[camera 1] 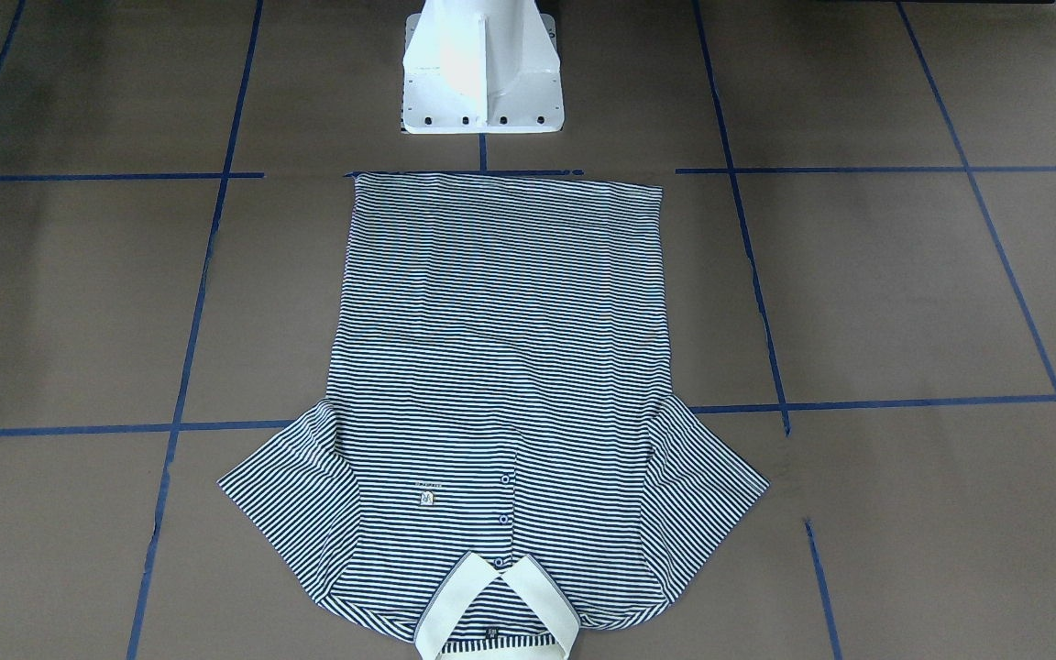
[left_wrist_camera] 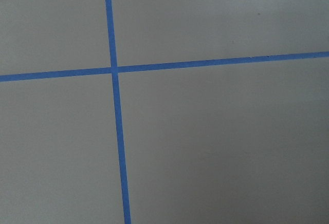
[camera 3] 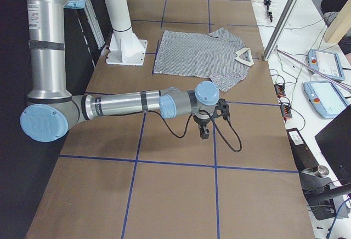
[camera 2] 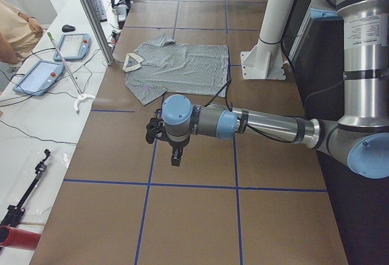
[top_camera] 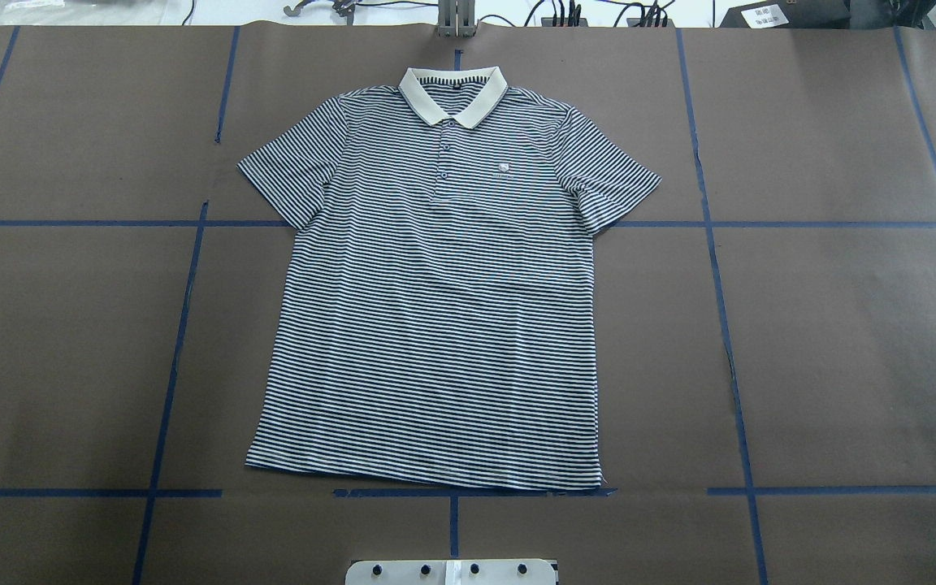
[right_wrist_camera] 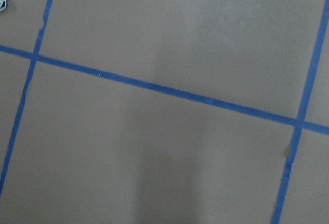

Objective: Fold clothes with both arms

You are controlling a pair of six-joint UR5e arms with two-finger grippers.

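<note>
Shirt [top_camera: 435, 325] flat, unfolded; left tool [camera 2: 175, 155], right tool [camera 3: 204, 133] both well apart from it; spread or pressed, cannot tell.

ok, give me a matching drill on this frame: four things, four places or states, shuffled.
Things:
1 navy-and-white striped polo shirt
2 plain cream collar
3 white metal pedestal base
4 blue tape lines

Places or states:
A a grid across the brown table cover
B at that cover's robot-side edge
C spread flat, buttons up
D at the shirt's end far from the robot

Pairs: 1-C, 2-D, 3-B, 4-A
</note>
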